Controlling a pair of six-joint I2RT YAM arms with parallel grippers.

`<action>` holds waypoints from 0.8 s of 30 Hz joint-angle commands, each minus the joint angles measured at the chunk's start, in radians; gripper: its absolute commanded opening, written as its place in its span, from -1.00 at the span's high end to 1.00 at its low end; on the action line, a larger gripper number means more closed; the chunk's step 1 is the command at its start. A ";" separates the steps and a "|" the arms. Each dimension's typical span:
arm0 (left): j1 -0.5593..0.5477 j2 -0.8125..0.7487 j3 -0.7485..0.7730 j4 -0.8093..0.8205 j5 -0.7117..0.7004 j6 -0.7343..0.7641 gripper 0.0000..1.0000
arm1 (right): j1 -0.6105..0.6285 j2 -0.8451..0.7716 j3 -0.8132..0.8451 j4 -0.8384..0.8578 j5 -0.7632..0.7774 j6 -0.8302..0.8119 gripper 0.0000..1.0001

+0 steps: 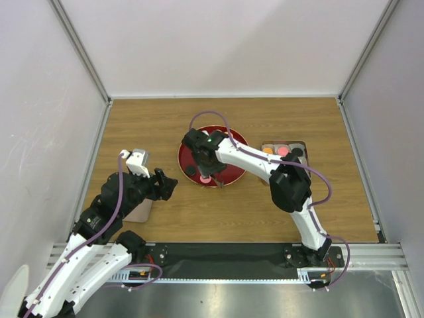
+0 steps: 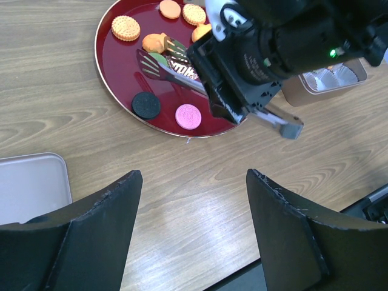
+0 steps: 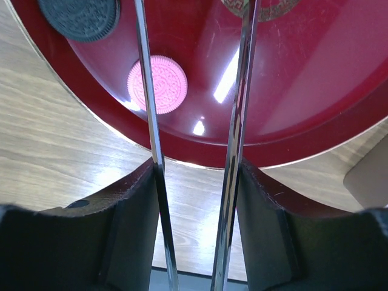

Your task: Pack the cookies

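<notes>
Right tool (image 3: 194,182) grasps shiny metal tongs (image 3: 148,121) above ridged round cookies (image 3: 157,83); left tool (image 2: 191,182) released.

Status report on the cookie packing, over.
Left hand open, hovering over table. Right hand part open, holding tongs above plate. Cookies on plate, a few in tin. Nothing visibly in the way.

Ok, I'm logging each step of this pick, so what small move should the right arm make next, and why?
Probably squeeze the tongs shut on the green cookie, lowering first if needed. The right gripper holds the tongs with their arms apart, and from the left wrist their heads seem to flank that cookie on the plate, gripping nothing yet.
</notes>
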 commanded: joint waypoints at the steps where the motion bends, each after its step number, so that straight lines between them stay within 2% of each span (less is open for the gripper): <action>1: -0.006 -0.009 0.008 0.021 -0.006 0.009 -0.52 | 0.014 0.017 0.062 -0.056 0.064 -0.019 -0.05; 17: -0.008 -0.007 0.008 0.021 -0.008 0.009 -0.52 | 0.054 0.097 0.174 -0.158 0.131 -0.051 0.06; 24: -0.008 -0.007 0.008 0.021 -0.006 0.009 -0.52 | 0.053 0.072 0.169 -0.183 0.147 -0.048 0.09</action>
